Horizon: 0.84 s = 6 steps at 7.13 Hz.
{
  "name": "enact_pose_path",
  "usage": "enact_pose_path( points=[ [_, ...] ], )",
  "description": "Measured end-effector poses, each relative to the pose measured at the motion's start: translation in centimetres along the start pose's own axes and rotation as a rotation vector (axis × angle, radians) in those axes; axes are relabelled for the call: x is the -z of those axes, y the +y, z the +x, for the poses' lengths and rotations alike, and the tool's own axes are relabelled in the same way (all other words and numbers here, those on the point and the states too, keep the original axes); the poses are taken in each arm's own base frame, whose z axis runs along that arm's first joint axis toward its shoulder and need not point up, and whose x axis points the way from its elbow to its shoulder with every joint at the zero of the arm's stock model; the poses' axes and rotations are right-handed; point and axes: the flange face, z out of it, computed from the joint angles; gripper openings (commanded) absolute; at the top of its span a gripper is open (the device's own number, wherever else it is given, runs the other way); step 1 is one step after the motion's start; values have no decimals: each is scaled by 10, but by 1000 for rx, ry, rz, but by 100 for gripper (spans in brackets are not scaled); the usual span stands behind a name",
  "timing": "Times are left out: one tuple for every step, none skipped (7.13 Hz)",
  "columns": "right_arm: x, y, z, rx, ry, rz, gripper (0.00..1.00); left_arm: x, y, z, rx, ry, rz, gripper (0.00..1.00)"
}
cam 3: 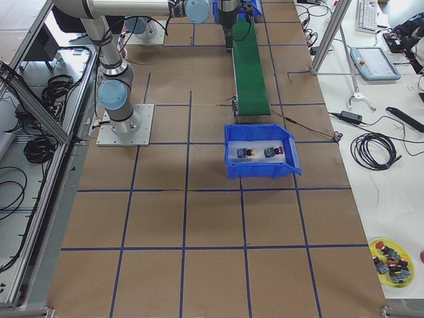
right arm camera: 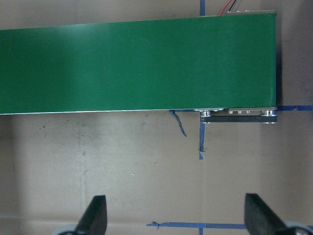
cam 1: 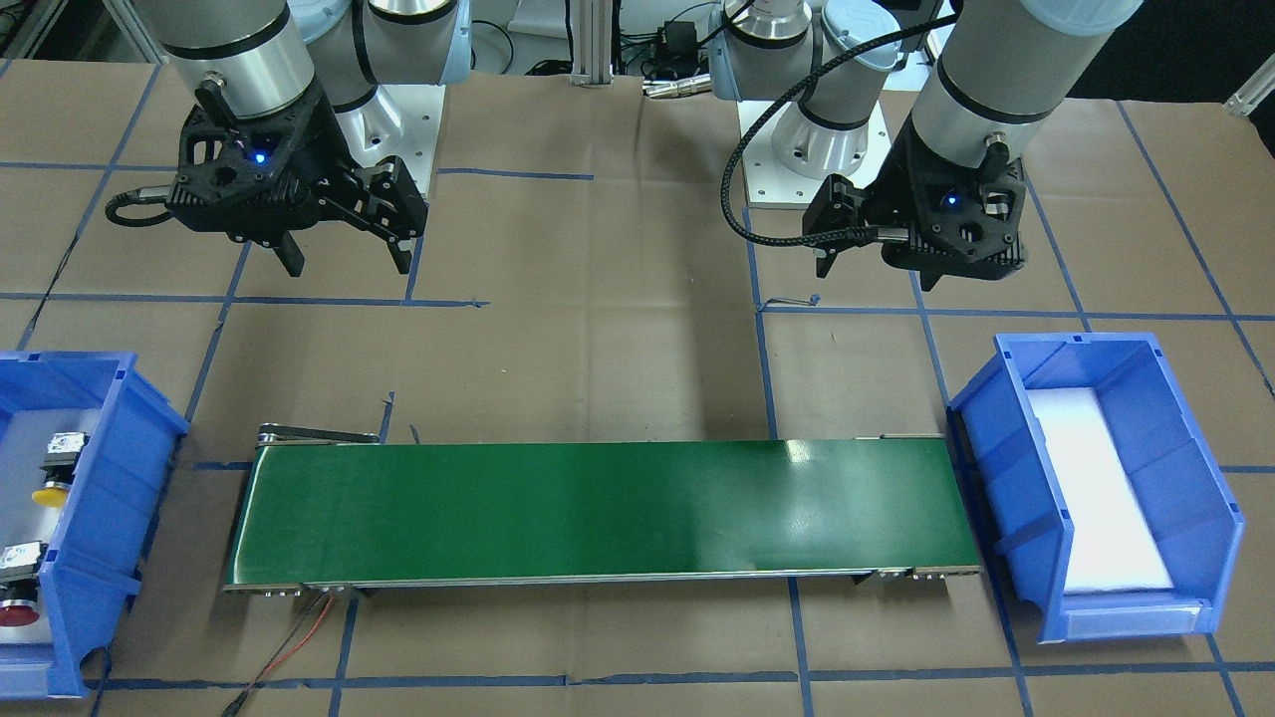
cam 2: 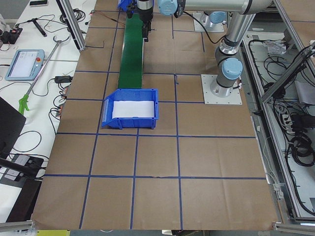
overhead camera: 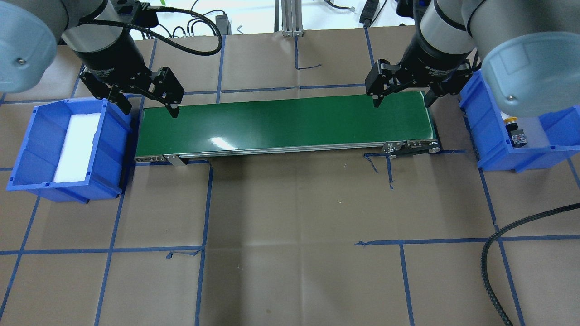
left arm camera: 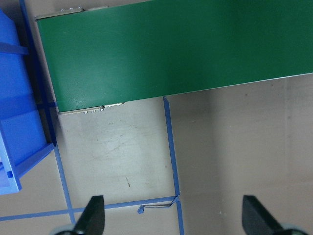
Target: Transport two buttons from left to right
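On the table (overhead camera: 294,203): brown paper with a blue tape grid and two white arm base plates. The bench on the operators' side carries cables, a teach pendant (cam 2: 22,64) and a yellow dish (cam 3: 393,262) of small parts.

Counts: 1 green belt (overhead camera: 285,124), 2 blue bins, 2 buttons, 2 arms, 2 grippers.

Overhead view: left bin (overhead camera: 36,145) sits just beside the belt's 9 o'clock end, with a white pad inside. Right bin (overhead camera: 485,131) is near the 3 o'clock end, partly under the right arm.

Both buttons are in the right bin, on its pad and apart from each other. Front-facing view: yellow button (cam 1: 57,470) is at 12 o'clock of the red button (cam 1: 18,588). Each lies on its side, and the long axes are roughly parallel, running 12–6. Caps point to 6 o'clock, away from the robot, and the contact blocks point to 12. The yellow one is skewed slightly, with its cap nearer 7.

Left gripper (overhead camera: 149,108): jaws spread wide, hanging over bare paper on the robot's side of the belt. Its wrist view has the belt end at 12 and the left bin's corner at 9.

Right gripper (overhead camera: 402,102): jaws spread wide, same height and same side of the belt. Its wrist view has the belt end from 12 to 1.

Both grippers are well apart from the buttons.
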Motion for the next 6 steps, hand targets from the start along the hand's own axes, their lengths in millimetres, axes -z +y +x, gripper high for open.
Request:
enact_pose_path(
  points=[
    [-2,0,2,3,10,-1,100,0,0,0,0,0,0,100],
    [-2,1,3,4,22,-2,100,0,0,0,0,0,0,100],
    [-3,1,4,5,27,-4,100,0,0,0,0,0,0,100],
    [-2,1,5,3,30,-4,100,0,0,0,0,0,0,100],
    [-2,1,6,1,31,-4,100,0,0,0,0,0,0,100],
    [-2,0,6,0,31,-3,100,0,0,0,0,0,0,100]
  ],
)
